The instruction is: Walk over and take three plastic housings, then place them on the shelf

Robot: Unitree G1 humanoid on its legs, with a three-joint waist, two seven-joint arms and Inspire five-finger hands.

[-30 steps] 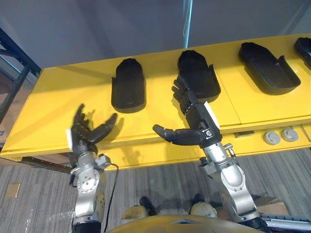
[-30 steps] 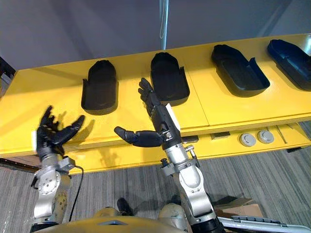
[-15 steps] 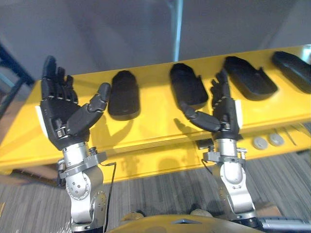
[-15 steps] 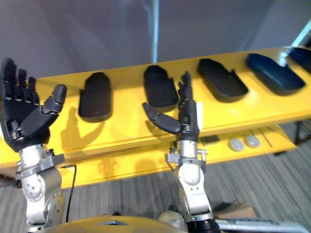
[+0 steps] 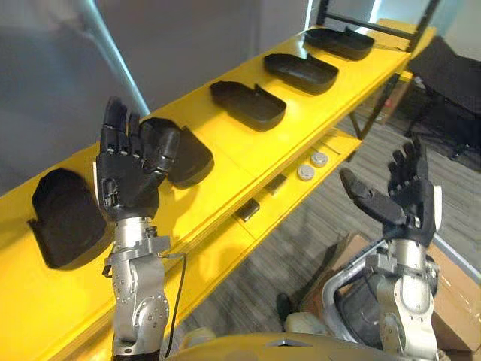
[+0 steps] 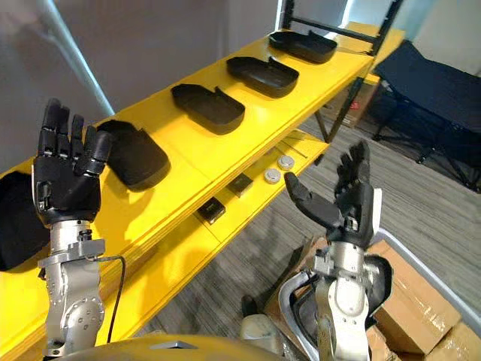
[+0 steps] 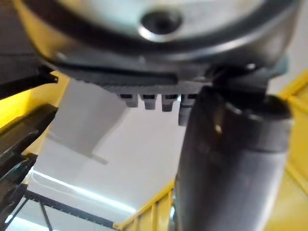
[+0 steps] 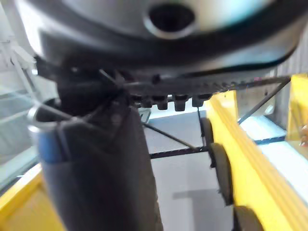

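Note:
Several black plastic housings lie in a row on the long yellow bench point(image 5: 225, 162), which runs from near left to far right. The nearest housing point(image 5: 64, 218) is at the left. The second housing point(image 5: 188, 154) sits partly behind my raised left hand point(image 5: 131, 173). Three more housings point(image 5: 248, 105) point(image 5: 301, 71) point(image 5: 340, 41) follow toward the far end. My left hand is open and empty, held above the bench front. My right hand point(image 5: 398, 199) is also open and empty, held off the bench over the floor. The left thumb point(image 7: 231, 163) and right thumb point(image 8: 96, 168) grip nothing.
A lower yellow ledge carries two round grey discs point(image 5: 312, 165) and two small black blocks point(image 5: 248, 209). Cardboard boxes point(image 6: 413, 293) lie by my right arm. A black metal rack point(image 5: 376, 22) stands at the bench's far end, with a dark seat point(image 5: 451, 75) beside it.
The camera has swung to the right, so the bench now runs diagonally. My right hand has come off the bench and hangs over the floor. Both hands stay open and empty.

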